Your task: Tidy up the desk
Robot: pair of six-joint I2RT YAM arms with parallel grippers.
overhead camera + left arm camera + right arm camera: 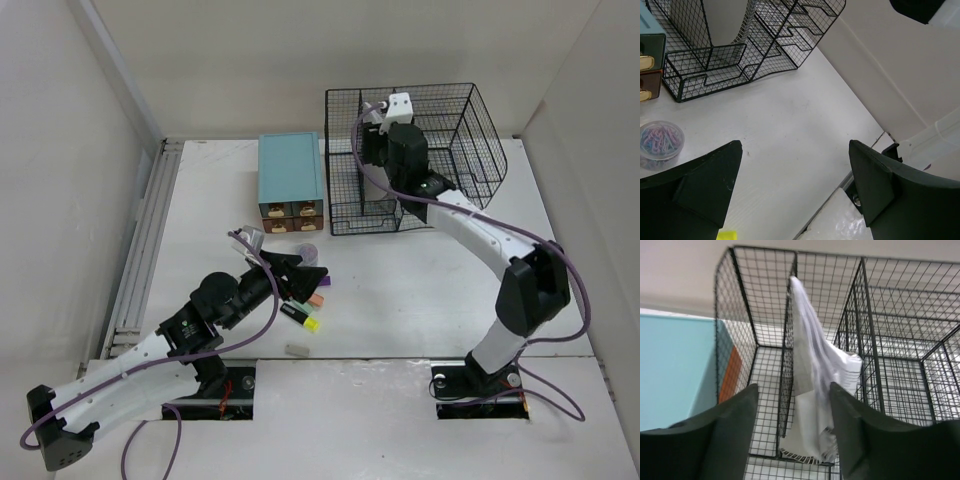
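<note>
The white desk (420, 290) carries a loose heap of highlighters (308, 300) at the front left. My left gripper (303, 270) hovers over the heap, open and empty. In the left wrist view the left gripper (795, 172) frames bare desk (790, 115), with a yellow highlighter tip (727, 235) at the bottom edge. My right gripper (380, 148) is inside the black wire-mesh rack (450, 130), open. In the right wrist view the right gripper (792, 407) straddles a white booklet (815, 385) that stands in a rack slot; I cannot tell whether the fingers touch it.
A teal drawer box (291, 175) stands left of the rack. A clear tub of paper clips (660, 142) sits near the drawers. A small grey block (297, 350) lies near the front edge. A metal rail (140, 250) runs along the left side.
</note>
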